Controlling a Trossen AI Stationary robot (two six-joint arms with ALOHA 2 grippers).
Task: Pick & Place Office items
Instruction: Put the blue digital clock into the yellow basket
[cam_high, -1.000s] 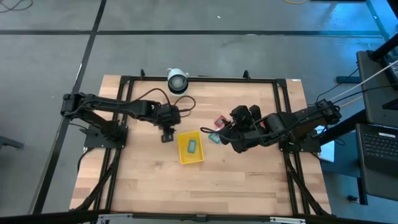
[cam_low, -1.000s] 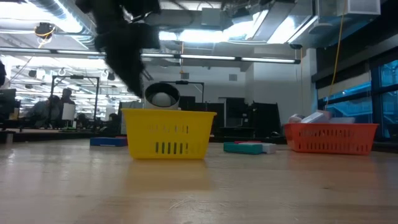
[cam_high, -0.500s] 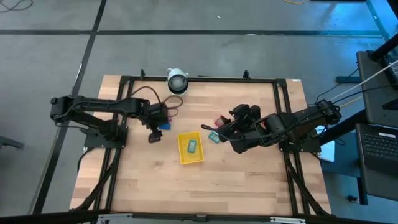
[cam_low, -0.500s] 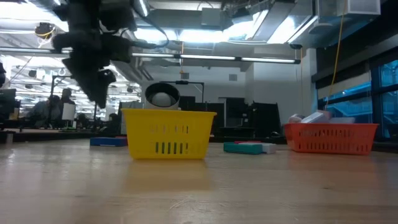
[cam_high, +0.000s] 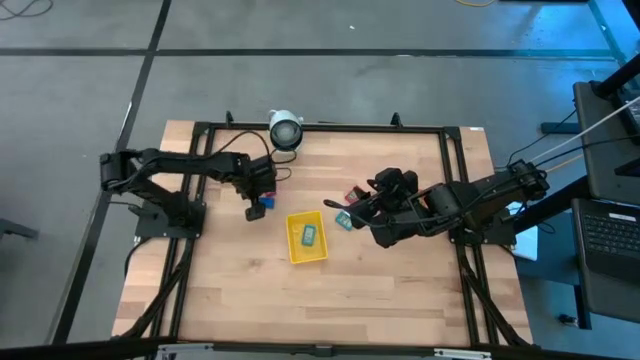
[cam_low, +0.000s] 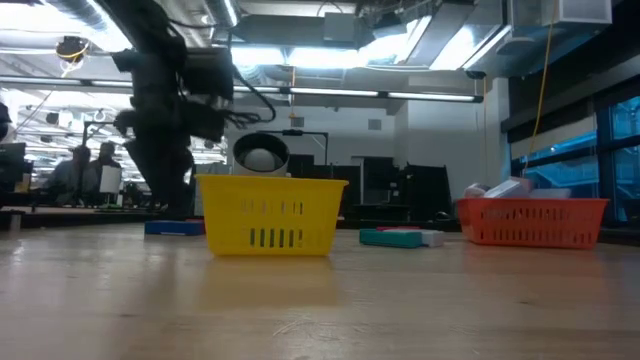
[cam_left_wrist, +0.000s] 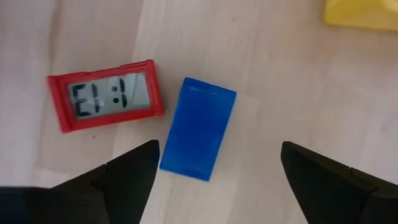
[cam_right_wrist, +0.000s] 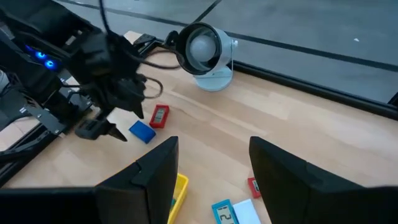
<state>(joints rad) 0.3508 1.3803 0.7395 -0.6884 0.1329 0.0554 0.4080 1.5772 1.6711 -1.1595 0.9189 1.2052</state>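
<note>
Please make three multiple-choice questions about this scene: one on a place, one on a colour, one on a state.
1. Where does the left gripper hang?
A. Over the blue block
B. Inside the yellow tray
C. Over the white camera

2. What colour is the frame of the small clock beside the blue block?
A. Green
B. Red
C. Yellow

3. How do the left gripper's fingers stand?
A. Shut on the blue block
B. Shut on nothing
C. Open, one on each side of the block

Answers:
1. A: the left wrist view looks down on the blue block between the fingers.
2. B: the left wrist view shows a red frame around the grey display.
3. C: the two fingers stand wide apart and touch nothing.
</note>
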